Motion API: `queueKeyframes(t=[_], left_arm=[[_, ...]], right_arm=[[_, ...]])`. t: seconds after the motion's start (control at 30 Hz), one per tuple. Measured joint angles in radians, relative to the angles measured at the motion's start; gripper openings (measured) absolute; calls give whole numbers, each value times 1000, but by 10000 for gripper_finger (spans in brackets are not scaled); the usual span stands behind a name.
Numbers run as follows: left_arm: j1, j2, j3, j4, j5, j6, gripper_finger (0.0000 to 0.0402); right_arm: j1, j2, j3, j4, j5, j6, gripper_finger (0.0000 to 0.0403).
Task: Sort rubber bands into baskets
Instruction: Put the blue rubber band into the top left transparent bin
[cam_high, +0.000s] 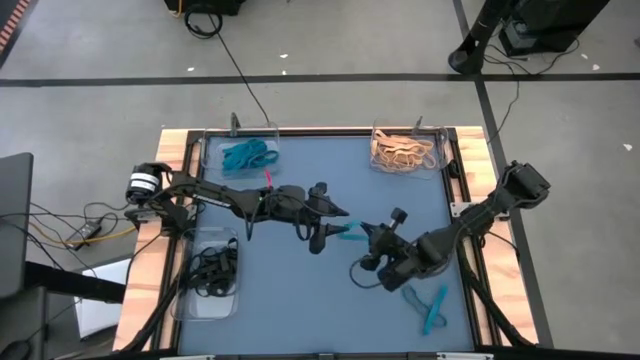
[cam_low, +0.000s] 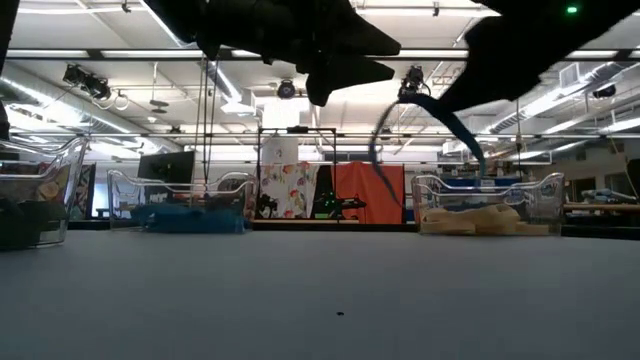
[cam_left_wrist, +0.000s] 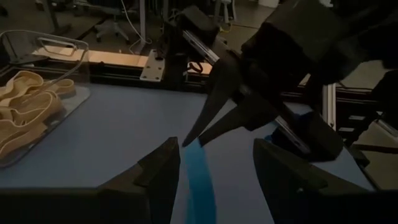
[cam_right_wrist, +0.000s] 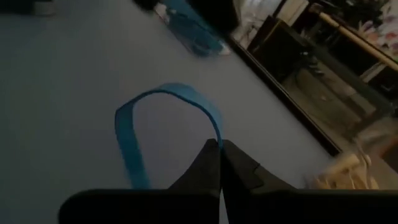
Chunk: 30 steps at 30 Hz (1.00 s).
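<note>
**Two claws meet over one teal band at mid-worktop**

Blue matting covers the worktop (cam_high: 300, 300), framed by pale wood at its left and right edges. Three clear baskets sit on it: one at the far left (cam_high: 240, 152) holding teal rubber bands, one at the far right (cam_high: 405, 150) holding tan ones, one at the near left (cam_high: 208, 275) holding black ones. Near the centre, the right claw (cam_right_wrist: 219, 149) is pinched closed on a teal rubber band (cam_right_wrist: 134, 134), which hangs from it in a loop clear of the worktop in the low view. The left claw (cam_left_wrist: 214, 165) faces it from the left with its fingers spread apart, the band's other end hanging free below them. Two more teal bands (cam_high: 430, 308) lie loose on the mat at the near right, just beside the right arm.
</note>
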Motion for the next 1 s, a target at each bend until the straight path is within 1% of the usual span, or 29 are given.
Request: queueKeyframes(t=[0.1,0.2,0.3,0.43,0.53,0.6,0.67,0.7,0.83,0.87,1.0], left_arm=[[-5,0,0,-2,0,-2,206],[-6,0,0,-4,-1,-3,206],[-6,0,0,-18,-46,-3,206],[-5,0,0,-44,-137,-21,206],[-5,0,0,-46,-150,-29,205],[-5,0,0,-44,-152,-33,196],[-5,0,0,-45,-152,-54,168],[-5,0,0,-45,-152,-58,147],[-10,0,0,-50,-152,-46,30],[-11,0,0,-52,-152,-43,16],[-11,-5,0,-72,-152,-28,6]], right_arm=[[-44,-6,0,118,-36,-140,8],[-71,-21,0,217,-55,-238,8],[-82,-36,0,288,-50,-322,8],[-88,-71,1,339,-57,-374,8],[-88,-88,1,340,-57,-386,8],[-88,-97,1,341,-53,-389,8],[-88,-98,1,340,-52,-390,8],[-88,-98,1,339,-53,-390,8],[-88,-99,1,339,-61,-389,11],[-88,-99,1,338,-71,-389,14],[-87,-99,1,338,-109,-382,35]])
